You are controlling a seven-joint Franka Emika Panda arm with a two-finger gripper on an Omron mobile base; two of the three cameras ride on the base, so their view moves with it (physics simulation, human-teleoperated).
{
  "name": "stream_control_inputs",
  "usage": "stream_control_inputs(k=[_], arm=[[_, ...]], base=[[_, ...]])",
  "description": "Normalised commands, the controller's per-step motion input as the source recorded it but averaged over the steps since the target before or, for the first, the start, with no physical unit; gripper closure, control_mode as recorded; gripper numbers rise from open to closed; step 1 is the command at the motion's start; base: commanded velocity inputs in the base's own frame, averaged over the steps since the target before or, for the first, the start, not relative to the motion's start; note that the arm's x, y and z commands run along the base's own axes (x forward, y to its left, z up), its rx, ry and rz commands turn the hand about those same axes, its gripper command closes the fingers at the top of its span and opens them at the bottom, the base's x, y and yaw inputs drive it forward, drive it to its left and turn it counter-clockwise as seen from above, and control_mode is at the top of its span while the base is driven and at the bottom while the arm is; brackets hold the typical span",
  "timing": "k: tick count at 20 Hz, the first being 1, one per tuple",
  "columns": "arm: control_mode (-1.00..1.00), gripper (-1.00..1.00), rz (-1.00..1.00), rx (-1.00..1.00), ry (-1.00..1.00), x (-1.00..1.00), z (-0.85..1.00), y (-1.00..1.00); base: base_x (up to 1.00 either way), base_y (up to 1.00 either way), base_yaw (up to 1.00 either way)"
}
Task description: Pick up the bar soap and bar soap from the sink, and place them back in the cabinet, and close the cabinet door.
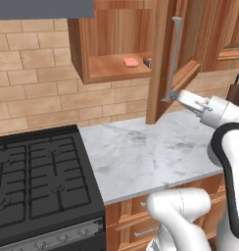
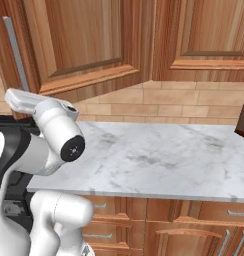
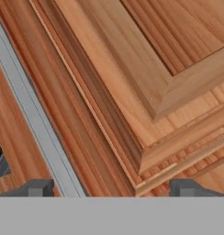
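The marble counter [image 1: 141, 152] is lying bare beneath the wall cabinet [image 1: 111, 44], whose door [image 1: 163, 59] is standing partly open. The gripper [image 3: 111, 189] is pressing close against the door's panel face beside its grey handle [image 3: 31, 114], jaws spread wide, gripping nothing. The pink bar soap [image 1: 131, 62] is resting on the cabinet shelf.
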Motion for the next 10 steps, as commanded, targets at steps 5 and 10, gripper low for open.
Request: stream_control_inputs(k=[5,10], arm=[[-1.0,-1.0,0.0,0.0,-0.04,0.41,0.0,0.19],[-1.0,-1.0,0.0,0.0,-0.04,0.43,0.0,0.18]], base=[[0.0,0.0,0.0],[0.0,0.0,0.0]])
